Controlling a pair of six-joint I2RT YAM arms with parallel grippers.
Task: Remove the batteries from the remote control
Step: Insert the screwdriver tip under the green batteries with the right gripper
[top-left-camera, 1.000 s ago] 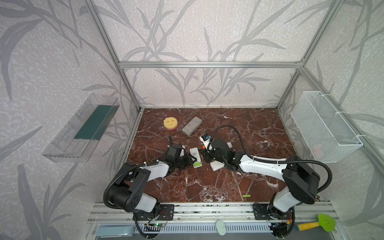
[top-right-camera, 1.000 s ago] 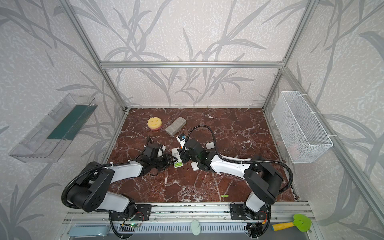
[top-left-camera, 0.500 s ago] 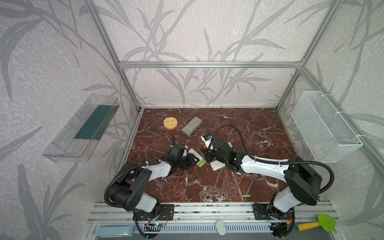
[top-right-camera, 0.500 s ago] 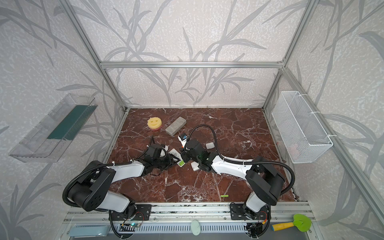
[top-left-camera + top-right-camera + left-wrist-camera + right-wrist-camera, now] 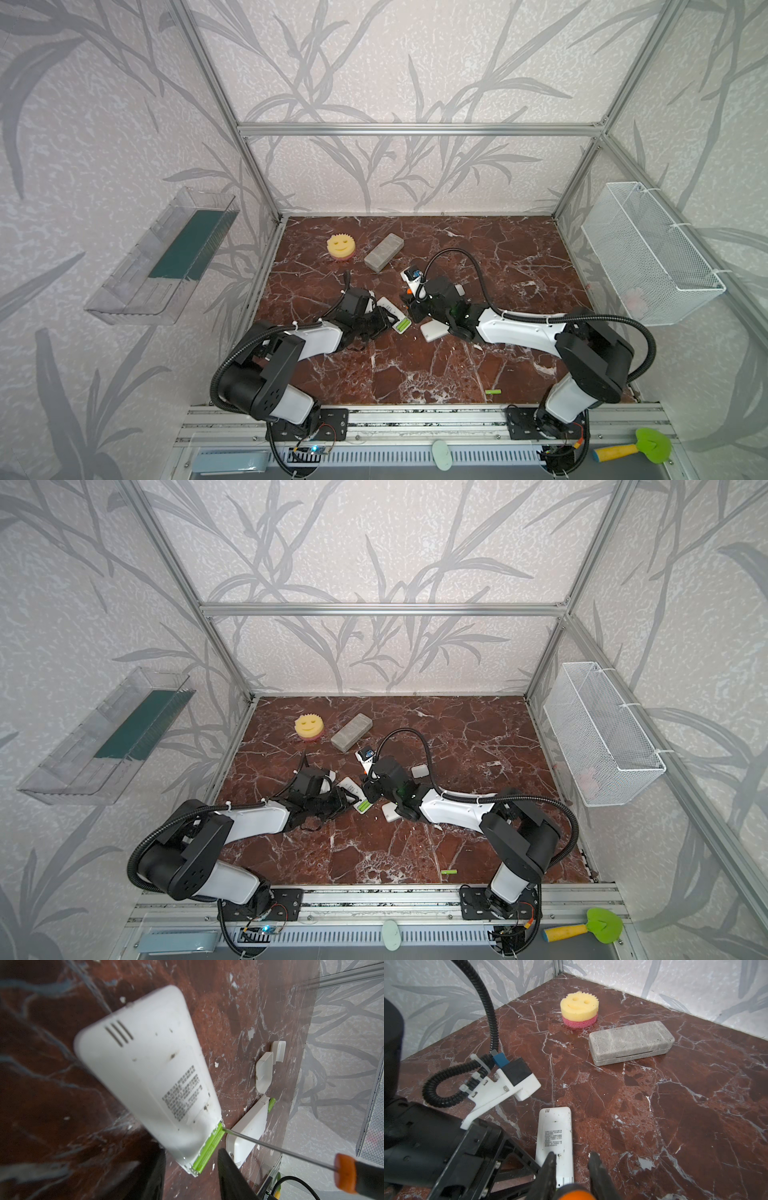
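The white remote control [image 5: 145, 1068] lies back up on the marble floor, its compartment open at the end. Two lime-green batteries [image 5: 209, 1147] sit side by side in it. My left gripper [image 5: 191, 1150] is part open around that end of the remote, one fingertip on each side. My right gripper [image 5: 573, 1156] is shut on an orange-handled screwdriver [image 5: 349, 1174], whose thin shaft reaches the batteries' inner end. In both top views the two grippers meet at the remote [image 5: 390, 309] [image 5: 353, 789] mid-floor. A loose battery [image 5: 493, 392] lies near the front edge, another [image 5: 271, 1104] beyond a second remote.
A second white remote [image 5: 434, 331] lies just right of the first one, and two white covers [image 5: 264, 1072] lie beyond it. A smiley sponge [image 5: 340, 247] and grey case [image 5: 384, 257] sit at the back left. A wire basket [image 5: 648, 257] hangs on the right wall.
My left gripper has moved right and turned the remote from straight to slanted, bringing its battery end toward the right gripper. The right gripper has stayed nearly in place.
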